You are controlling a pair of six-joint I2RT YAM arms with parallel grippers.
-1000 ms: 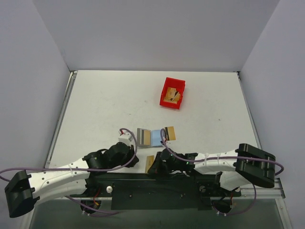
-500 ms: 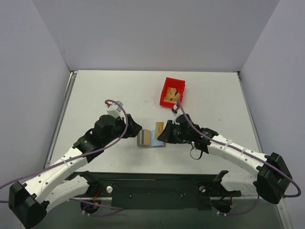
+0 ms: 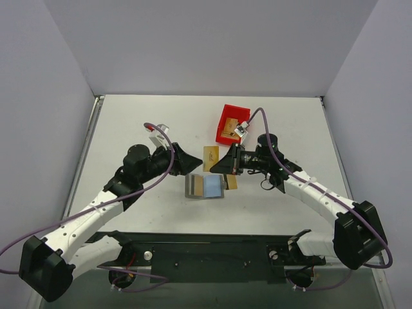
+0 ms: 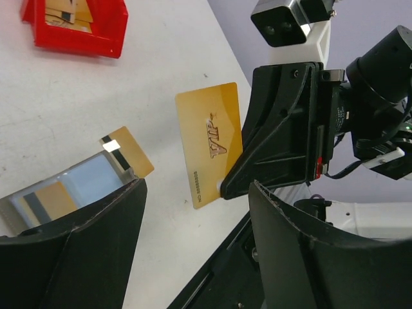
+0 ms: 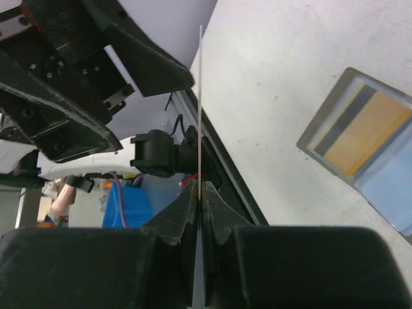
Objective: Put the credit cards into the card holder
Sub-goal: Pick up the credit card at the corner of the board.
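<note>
The card holder lies open near the table's middle, grey outside and bluish inside. One gold credit card with a black stripe sits in its left half. Another card pokes out at its right edge. My right gripper is shut on a third gold card marked VIP and holds it upright above the table; the right wrist view shows this card edge-on between the fingers. My left gripper faces that card from the left, open and empty. The card holder lies below it.
A small red bin with gold cards inside stands at the back, just behind my right gripper. The black mounting rail runs along the near edge. Grey walls close in the table on three sides.
Both arms have come up from the near edge to the table's middle. My right gripper carried its gold card along and raised it. My left gripper has opened.
</note>
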